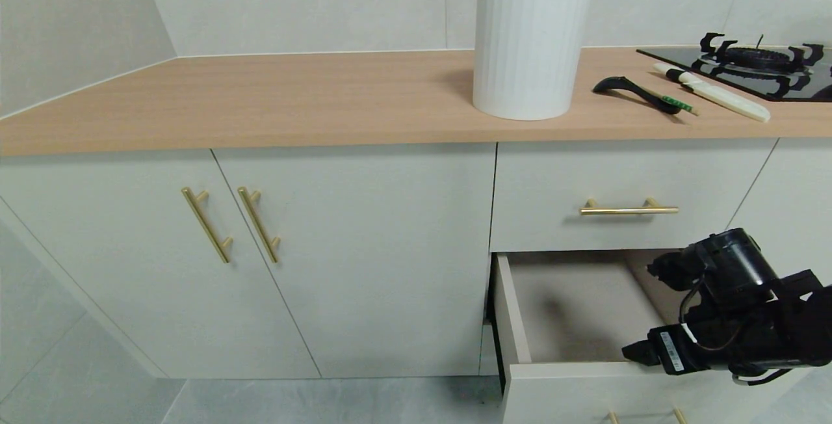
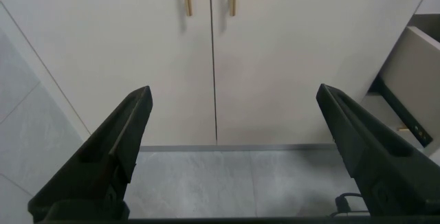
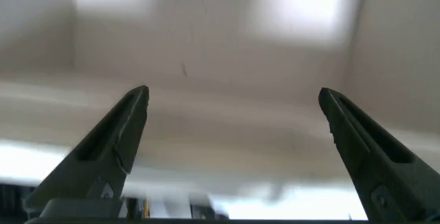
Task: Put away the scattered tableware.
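On the wooden surface (image 1: 292,99) the tableware lies loose near the right end. A black spoon (image 1: 640,93) rests flat with its bowl toward a tall white ribbed cylinder (image 1: 526,34). A thin stick with a green band (image 1: 676,104) lies against the spoon's handle; whether it crosses over it cannot be told. A white knife (image 1: 715,93) lies just beside them, close to the front edge of the black stove (image 1: 760,63). Below that stretch of surface sits a closed drawer with a gold bar handle (image 1: 629,209). Under that one, a second drawer (image 1: 509,310) stands pulled out, and its pale floor is bare where it can be seen. The right arm (image 1: 734,307) hangs over the right front corner of this open drawer. The right pincer (image 3: 232,92) is spread wide with nothing between its fingers, and it faces a blurred pale panel. The left pincer (image 2: 234,90) is low, also spread wide and holding nothing. It points at the two cabinet doors (image 2: 213,59) with upright gold handles. The grey floor (image 2: 227,176) lies beneath it, and the side of the open drawer is off to one edge.
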